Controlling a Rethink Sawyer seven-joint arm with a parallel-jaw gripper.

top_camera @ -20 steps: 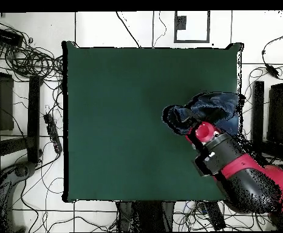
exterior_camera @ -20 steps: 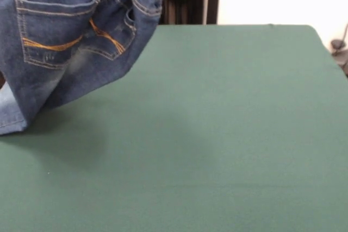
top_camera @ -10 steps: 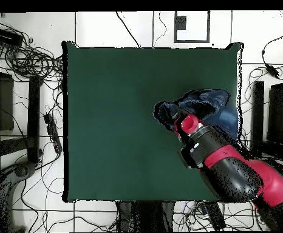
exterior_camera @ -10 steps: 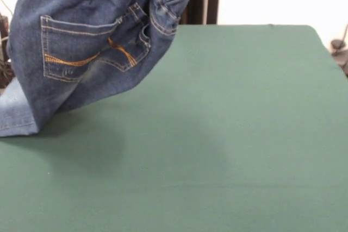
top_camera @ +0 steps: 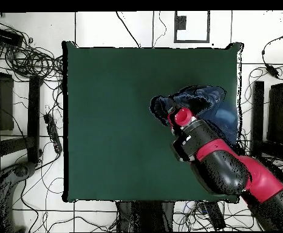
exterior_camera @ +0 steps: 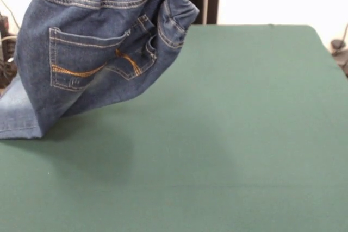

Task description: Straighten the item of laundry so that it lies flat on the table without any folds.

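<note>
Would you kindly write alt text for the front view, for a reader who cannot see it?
A small pair of blue jeans hangs lifted by its waistband at the upper left, one pale leg end trailing onto the green table. The rest of the table shows nothing else, and the gripper is out of frame.

floor: pale tiles with dark joints on all sides of the table | cables: black tangle off its left edge, loose strands past the bottom edge | power strip: beside the left edge | dark stands: off the right edge | black square outline: on the floor beyond the top edge
</note>
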